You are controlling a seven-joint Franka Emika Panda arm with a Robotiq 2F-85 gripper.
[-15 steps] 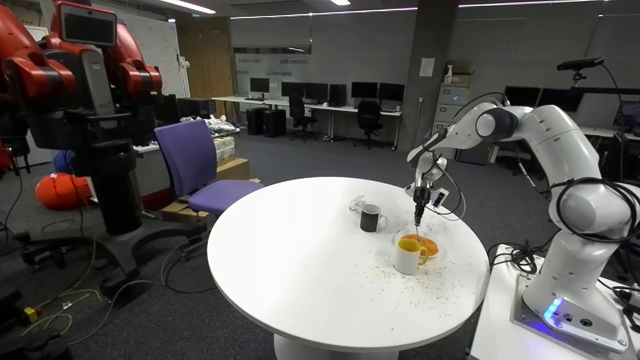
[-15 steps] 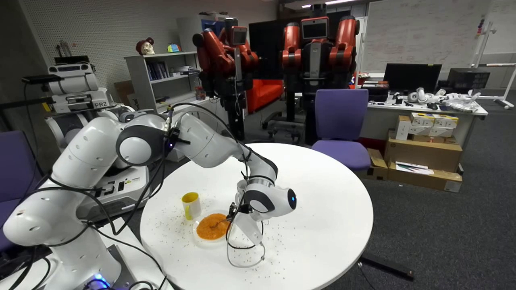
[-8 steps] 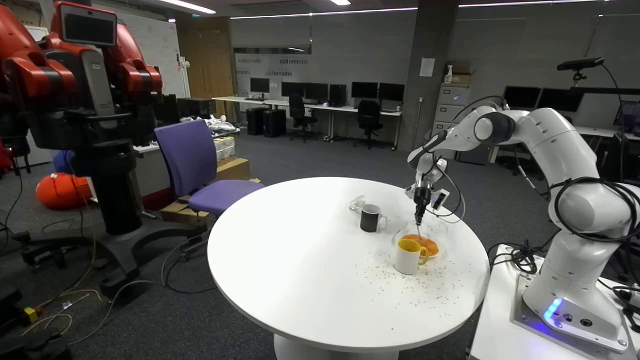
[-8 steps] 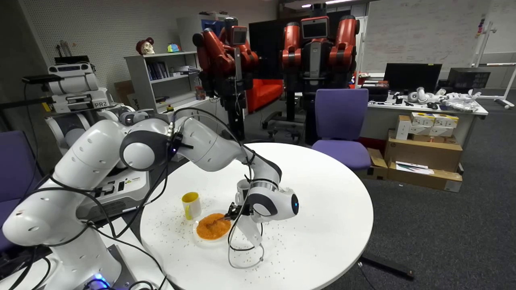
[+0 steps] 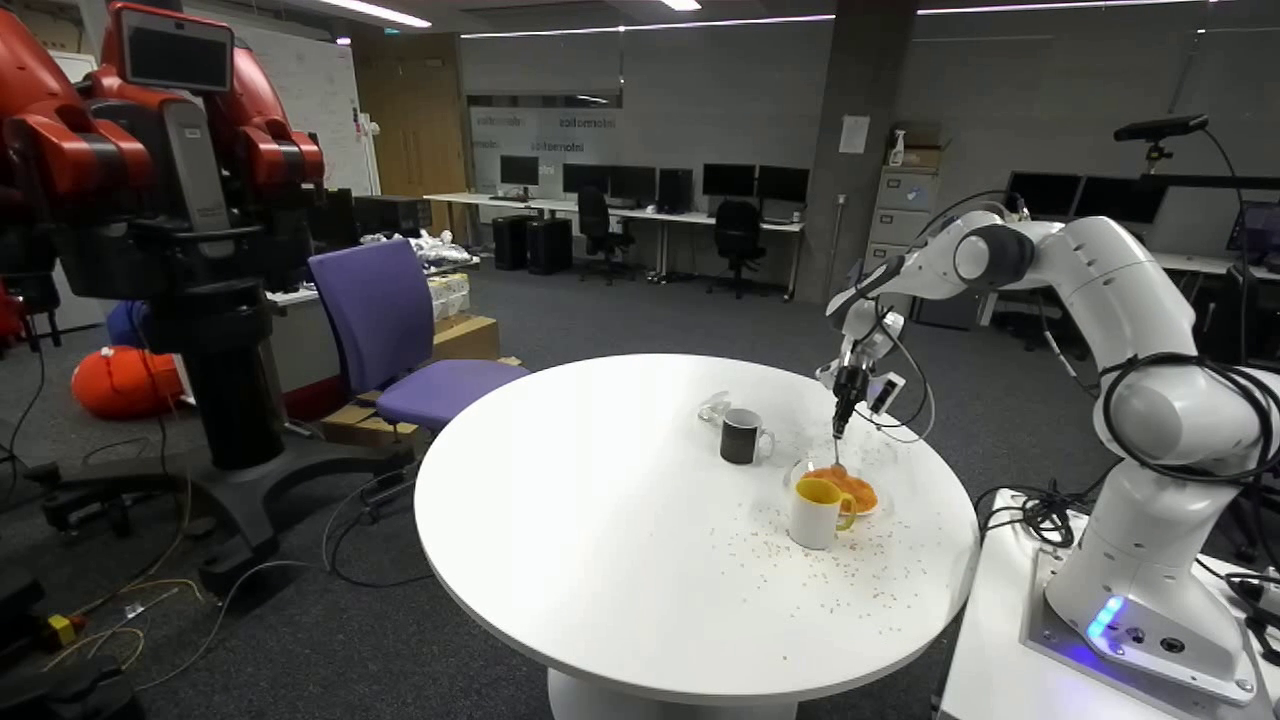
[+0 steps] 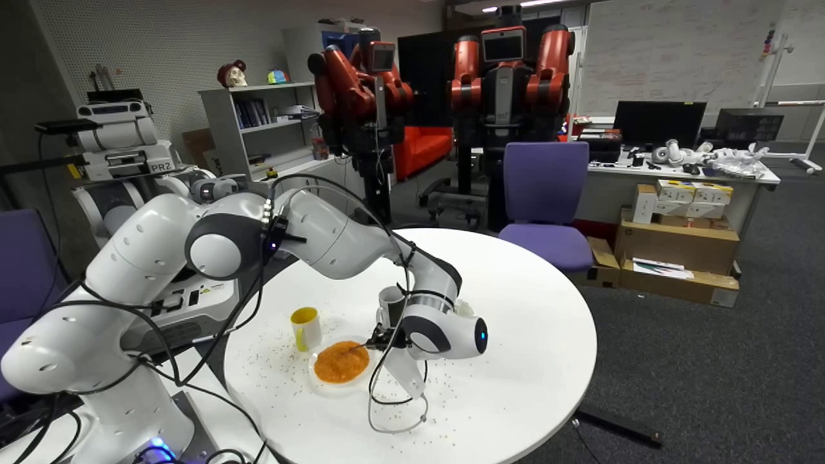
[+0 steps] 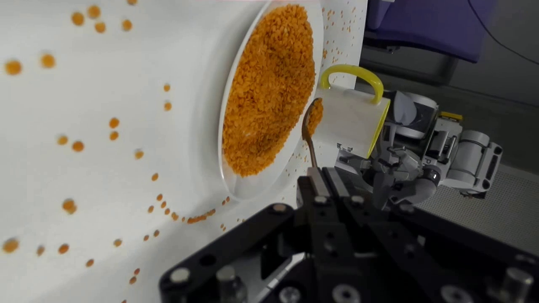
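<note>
My gripper (image 7: 325, 171) is shut on the thin handle of a metal spoon (image 7: 311, 149). Orange grains fill the spoon's bowl, which in the wrist view shows against the far rim of a white plate (image 7: 242, 187). A broad heap of orange lentils (image 7: 269, 92) covers that plate. Both exterior views place the gripper (image 5: 838, 434) over the plate's edge, with the spoon (image 6: 354, 348) slanting down over the heap; whether its bowl touches the lentils I cannot tell. Beside the plate stands an upright white mug with yellow inside and handle (image 7: 345, 118).
On the round white table (image 5: 600, 500), a dark grey and white mug (image 5: 740, 440) stands near the gripper, partly behind the wrist in an exterior view. Crumpled clear plastic (image 5: 714, 407) lies behind it. Loose orange grains are scattered around the plate. A purple chair (image 6: 546, 193) stands by the table.
The gripper and spoon have risen slightly, and the wrist has shifted a little away from the plate. The spoon's bowl now shows more clearly. Mugs and plate have stayed put.
</note>
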